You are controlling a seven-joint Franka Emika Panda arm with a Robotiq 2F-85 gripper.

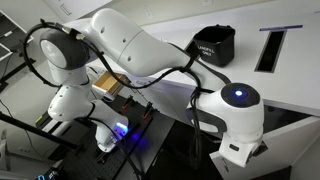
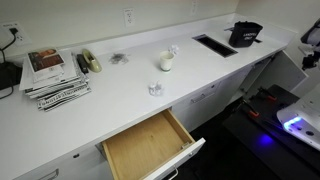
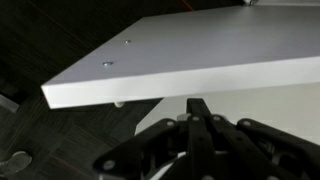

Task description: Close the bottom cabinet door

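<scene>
In the wrist view the bottom cabinet door (image 3: 190, 55) is a large plain white flat panel with a thin edge. It stands open and fills the upper part of the picture, with two small screw marks near its left corner. My gripper (image 3: 200, 104) is shut with its black fingers pressed together and nothing between them. Its tips lie just below the door's near edge, and contact cannot be made out. In the first exterior view the arm (image 1: 150, 50) (image 2: 310, 45) hides the gripper.
A light wood-lined drawer (image 2: 150, 145) is pulled out under the white counter (image 2: 120, 85). On the counter are a black bin (image 2: 244, 34), a dark slot (image 2: 213, 44), a cup (image 2: 166, 62) and stacked magazines (image 2: 52, 75). Dark carpet (image 3: 40, 130) lies below the door.
</scene>
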